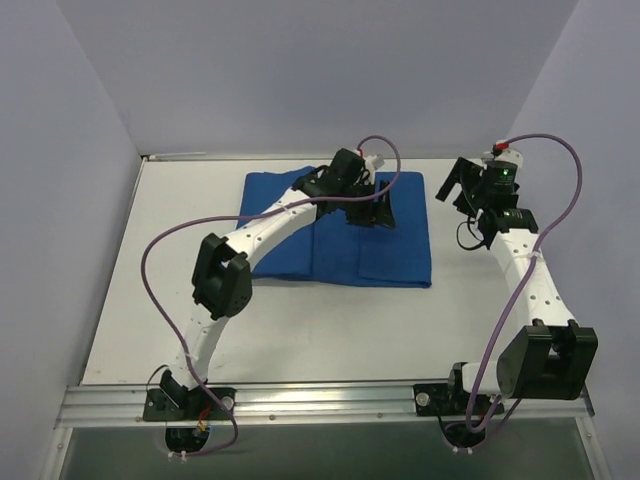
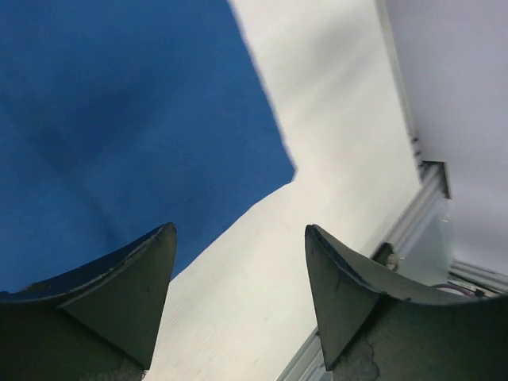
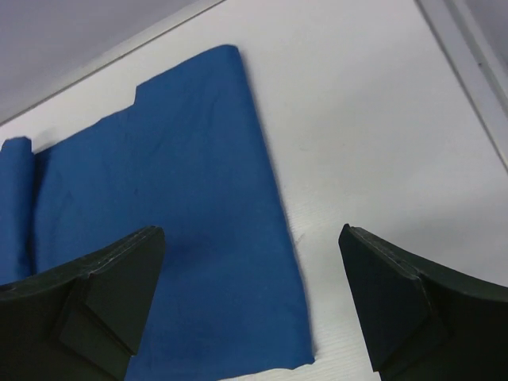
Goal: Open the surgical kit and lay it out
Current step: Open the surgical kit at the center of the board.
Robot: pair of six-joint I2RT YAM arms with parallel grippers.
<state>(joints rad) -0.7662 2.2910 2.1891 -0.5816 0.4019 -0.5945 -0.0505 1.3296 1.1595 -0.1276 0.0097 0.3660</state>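
Gaping left claw (image 2: 240,230) over wrap (image 2: 119,119) corner

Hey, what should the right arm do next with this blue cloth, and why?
Probably lower the right gripper onto the cloth's right edge and pinch it to draw a flap outward. The cloth lies folded in panels and nothing inside it shows. The right gripper hangs open by that edge, while the left gripper, also open and empty, is over the cloth's far part.
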